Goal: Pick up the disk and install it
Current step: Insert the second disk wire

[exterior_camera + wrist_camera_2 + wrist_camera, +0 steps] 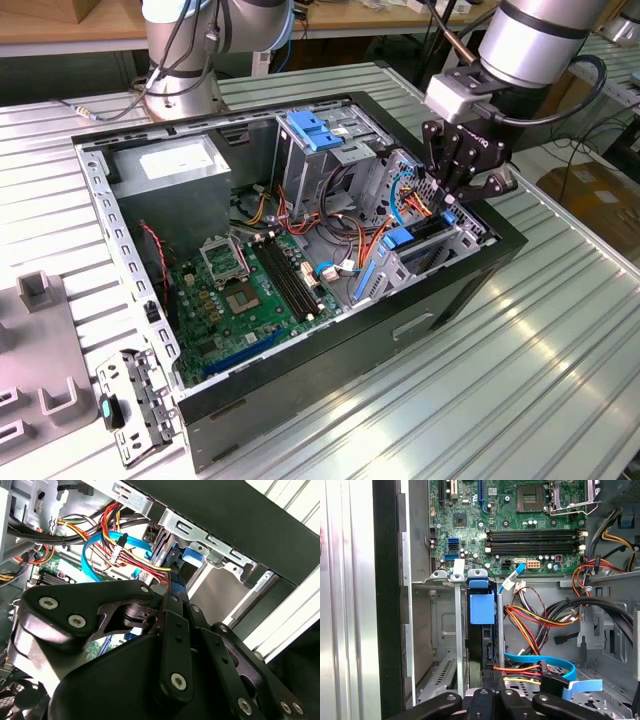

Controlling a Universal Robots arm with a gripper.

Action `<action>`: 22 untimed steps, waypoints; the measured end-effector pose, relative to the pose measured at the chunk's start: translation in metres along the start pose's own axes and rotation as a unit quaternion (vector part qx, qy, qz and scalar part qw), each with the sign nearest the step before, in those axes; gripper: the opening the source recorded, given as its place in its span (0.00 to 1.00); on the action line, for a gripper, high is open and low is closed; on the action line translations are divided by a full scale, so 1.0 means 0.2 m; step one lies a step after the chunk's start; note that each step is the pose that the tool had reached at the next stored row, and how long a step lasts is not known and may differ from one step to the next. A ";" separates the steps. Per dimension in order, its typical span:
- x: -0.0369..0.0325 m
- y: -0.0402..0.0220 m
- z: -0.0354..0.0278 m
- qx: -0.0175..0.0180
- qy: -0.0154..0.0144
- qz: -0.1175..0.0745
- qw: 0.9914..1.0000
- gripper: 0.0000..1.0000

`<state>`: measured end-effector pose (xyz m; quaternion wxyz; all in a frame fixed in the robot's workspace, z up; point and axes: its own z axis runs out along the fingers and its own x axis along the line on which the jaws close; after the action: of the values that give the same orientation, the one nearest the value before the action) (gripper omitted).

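Gripper fingers are shut just above the disk's exposed end, which stands on edge in the drive cage slot; treat it as rigid, dense and shock-sensitive, and grip its side rails, not the label.

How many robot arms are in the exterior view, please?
2: one base behind the case at the exterior view's left; the other arm above the drive cage at its right.

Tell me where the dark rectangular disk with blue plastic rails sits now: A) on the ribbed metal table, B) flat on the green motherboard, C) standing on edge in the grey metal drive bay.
C: in the first wrist view the disk stands between the drive bay walls, with the gripper at its end.
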<state>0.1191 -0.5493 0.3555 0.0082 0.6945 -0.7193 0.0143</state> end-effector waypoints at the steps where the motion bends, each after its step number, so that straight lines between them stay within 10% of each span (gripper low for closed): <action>1: 0.000 0.008 -0.001 0.000 0.000 0.000 1.000 0.11; 11: 0.004 0.088 -0.011 0.000 -0.001 0.000 1.000 0.11; 16: 0.009 0.087 -0.186 0.000 -0.004 0.000 1.000 0.11; 22: 0.010 0.086 -0.269 -0.001 -0.007 0.000 1.000 0.11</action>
<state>0.1015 -0.5490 0.4091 0.0038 0.6945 -0.7194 0.0087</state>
